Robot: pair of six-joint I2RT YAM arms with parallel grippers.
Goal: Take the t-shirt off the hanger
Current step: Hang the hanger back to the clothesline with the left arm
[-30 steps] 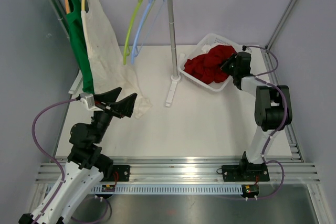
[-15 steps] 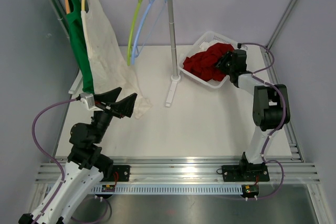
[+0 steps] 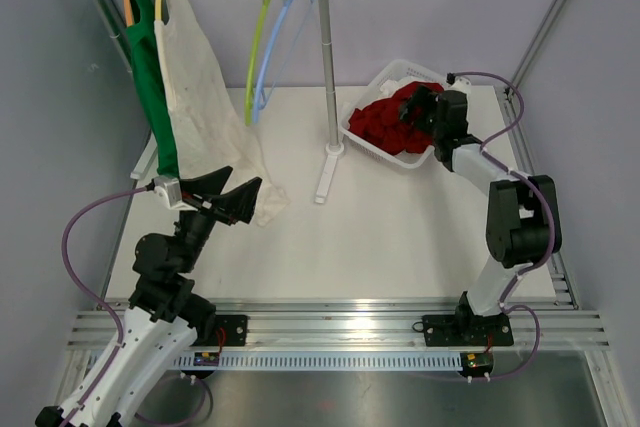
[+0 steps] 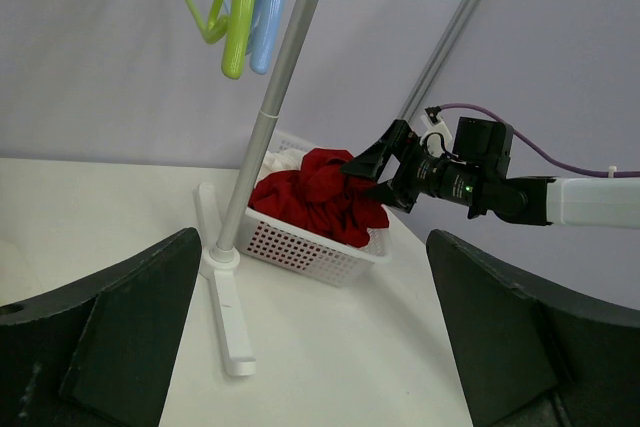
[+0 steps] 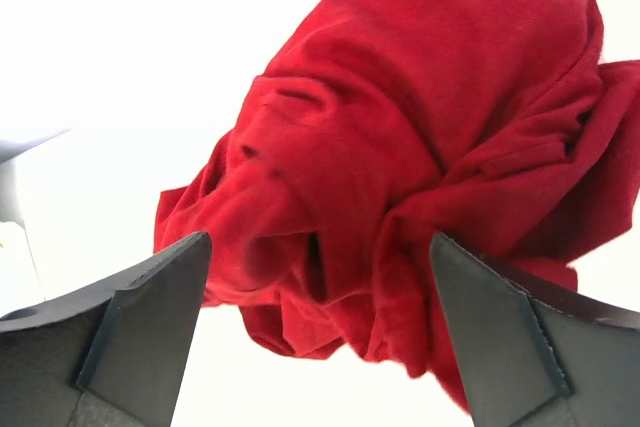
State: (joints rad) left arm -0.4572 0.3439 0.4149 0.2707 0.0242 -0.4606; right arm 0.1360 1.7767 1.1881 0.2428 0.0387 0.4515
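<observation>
A green t-shirt and a cream t-shirt hang on hangers at the left end of the rail. A lime hanger and a blue hanger hang bare beside them. A crumpled red t-shirt lies in the white basket. My right gripper hovers open just above it, nothing between its fingers. Open as well, my left gripper sits by the cream shirt's lower hem and holds nothing.
The rack's upright pole stands on a white foot mid-table, between the hanging shirts and the basket. Grey walls close in on the left, back and right. The right arm reaches over the basket's right end.
My right gripper has gone from shut to open, letting go of the red t-shirt, and has risen a little over the basket. The bare hangers have swung slightly. The left arm has not moved.
</observation>
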